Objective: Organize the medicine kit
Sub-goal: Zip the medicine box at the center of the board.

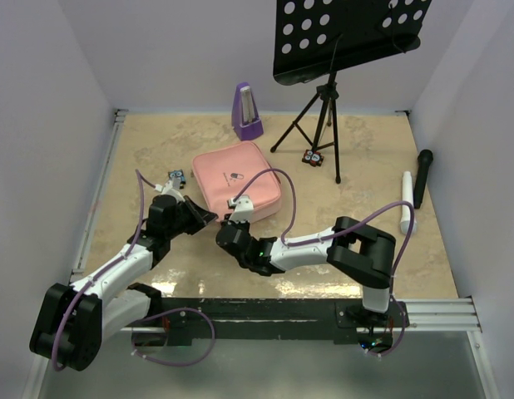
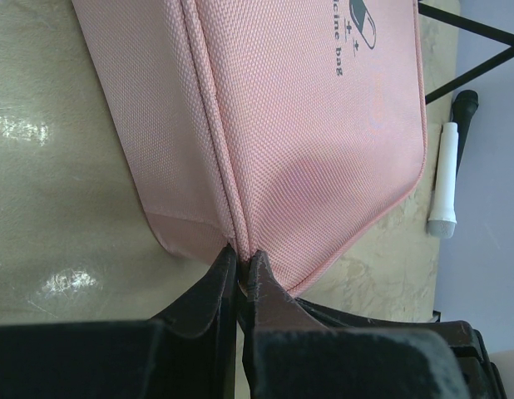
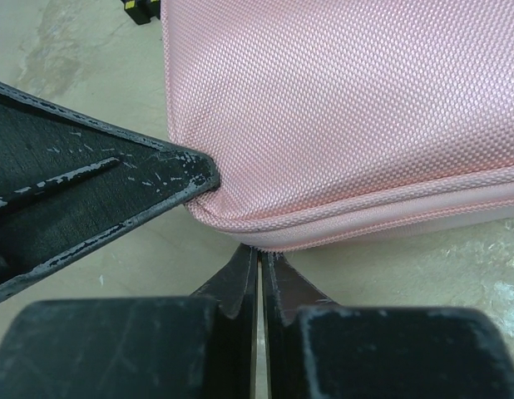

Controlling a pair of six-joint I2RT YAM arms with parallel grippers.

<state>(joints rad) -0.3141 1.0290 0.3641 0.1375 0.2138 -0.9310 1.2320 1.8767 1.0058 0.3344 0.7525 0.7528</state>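
The medicine kit (image 1: 238,179) is a pink square zip case lying closed on the table, with a pill logo on its lid (image 2: 357,21). My left gripper (image 1: 209,218) is at the kit's near-left corner. In the left wrist view (image 2: 243,256) it is shut, with the kit's zip seam (image 2: 215,125) pinched between its tips. My right gripper (image 1: 230,221) is at the same corner from the near side. In the right wrist view (image 3: 259,252) its jaws are shut, tips touching the seam of the kit (image 3: 348,108). A left finger (image 3: 91,199) presses the kit's corner there.
A purple metronome (image 1: 247,112) stands behind the kit. A music stand's tripod (image 1: 323,116) stands at the back right, with a small packet (image 1: 312,156) by its feet. Another packet (image 1: 175,175) lies left of the kit. A white microphone (image 1: 406,202) and black microphone (image 1: 422,177) lie right.
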